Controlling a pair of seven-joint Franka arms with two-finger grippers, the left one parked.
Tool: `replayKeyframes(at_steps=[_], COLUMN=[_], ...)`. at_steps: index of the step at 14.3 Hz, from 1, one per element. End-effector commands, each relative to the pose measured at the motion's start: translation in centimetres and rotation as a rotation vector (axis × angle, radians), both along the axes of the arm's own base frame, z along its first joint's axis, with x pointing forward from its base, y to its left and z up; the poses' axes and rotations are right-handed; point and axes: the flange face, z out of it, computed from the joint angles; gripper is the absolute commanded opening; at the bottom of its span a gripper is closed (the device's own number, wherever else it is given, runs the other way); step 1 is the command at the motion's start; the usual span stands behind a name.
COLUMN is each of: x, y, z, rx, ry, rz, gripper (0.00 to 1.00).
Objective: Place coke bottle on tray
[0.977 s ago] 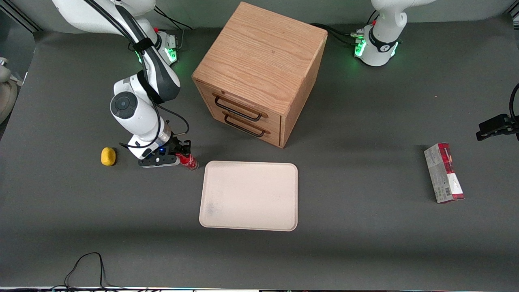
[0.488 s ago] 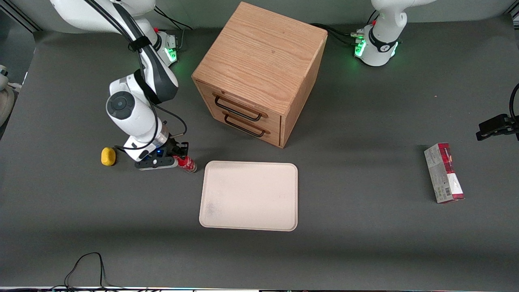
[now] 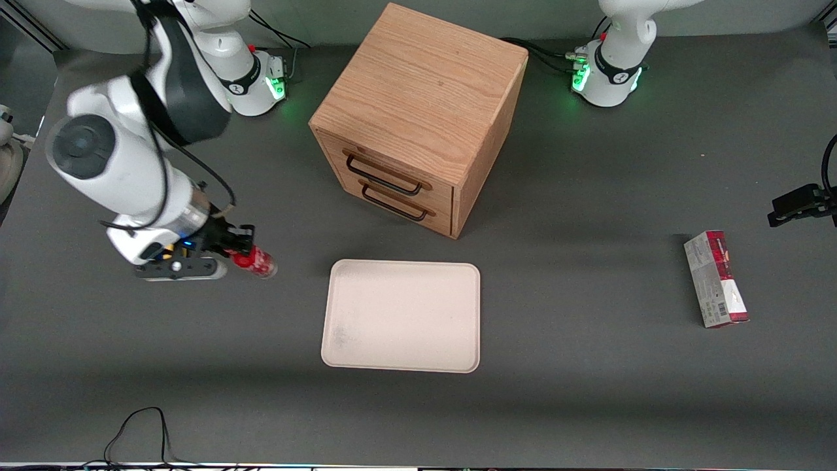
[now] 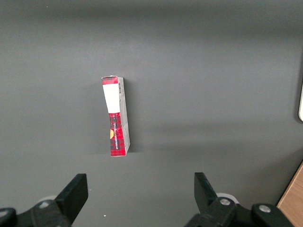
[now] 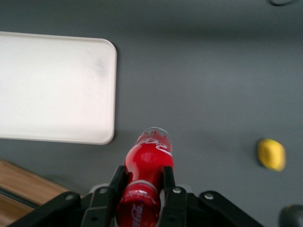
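Note:
My right gripper (image 3: 240, 252) is shut on the coke bottle (image 3: 260, 262), a small red bottle with a clear base, and holds it by the neck above the table. In the right wrist view the bottle (image 5: 148, 158) sits between the two black fingers (image 5: 117, 182) of the gripper (image 5: 144, 178), base pointing down at the table. The cream-white tray (image 3: 402, 317) lies flat on the table in front of the wooden cabinet, apart from the bottle and toward the parked arm's end of it. The tray also shows in the right wrist view (image 5: 52, 85).
The wooden drawer cabinet (image 3: 418, 98) stands farther from the front camera than the tray. A yellow lemon (image 5: 271, 154) lies on the table below the gripper; my arm hides it in the front view. A grey-and-red carton (image 3: 716, 278) lies toward the parked arm's end.
My right gripper has risen with the coke bottle in it, lifting it off the table, and has drifted toward the working arm's end, away from the tray. The lemon is now covered in the front view.

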Motion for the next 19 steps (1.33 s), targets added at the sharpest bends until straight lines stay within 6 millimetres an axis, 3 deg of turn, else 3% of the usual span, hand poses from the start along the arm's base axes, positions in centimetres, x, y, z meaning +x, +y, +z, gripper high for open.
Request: replayKeyframes(at_steps=[1, 3, 6, 9, 12, 14, 19], x=[3.5, 4.8, 7.1, 10.2, 12.3, 12.6, 12.4], y=[1.1, 1.3, 3.2, 5.9, 9.0, 11.0, 13.2], z=[4.7, 6.0, 5.0, -0.2, -6.8, -10.4, -17.5], rx=[0.012, 0.039, 0.103, 0.168, 0.182, 0.171, 0.108], ry=[0.004, -0.042, -0.129, -0.196, -0.235, -0.233, -0.188], rz=[0.0, -0.001, 0.02, 0.036, 0.07, 0.097, 0.147], gripper=[0.0, 0.0, 0.0, 0.0, 0.0, 0.0, 0.0])
